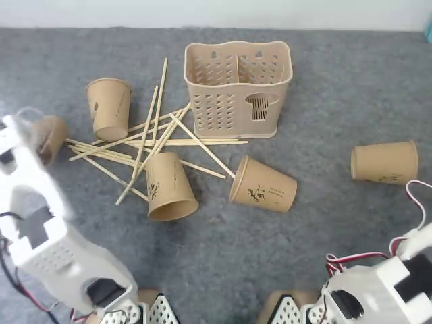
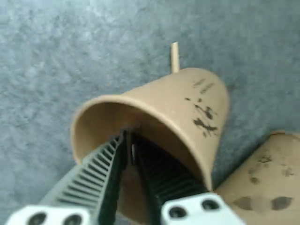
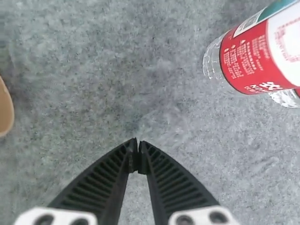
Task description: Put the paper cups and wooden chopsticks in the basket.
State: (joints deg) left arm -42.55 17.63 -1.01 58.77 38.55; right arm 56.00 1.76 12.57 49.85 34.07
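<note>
Carpet (image 1: 324, 121), grey, underlies left end effector (image 2: 130, 140), inside a paper cup (image 2: 187, 108), and right end effector (image 3: 137, 145), both pressed together.

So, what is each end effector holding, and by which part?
Left end effector: nothing. Right end effector: nothing.

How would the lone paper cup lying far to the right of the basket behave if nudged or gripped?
The paper cup lies on its side, so a nudge would probably roll it in a curve, since it tapers. It looks like thin-walled paper: likely light, and a hard pinch may dent it.
</note>
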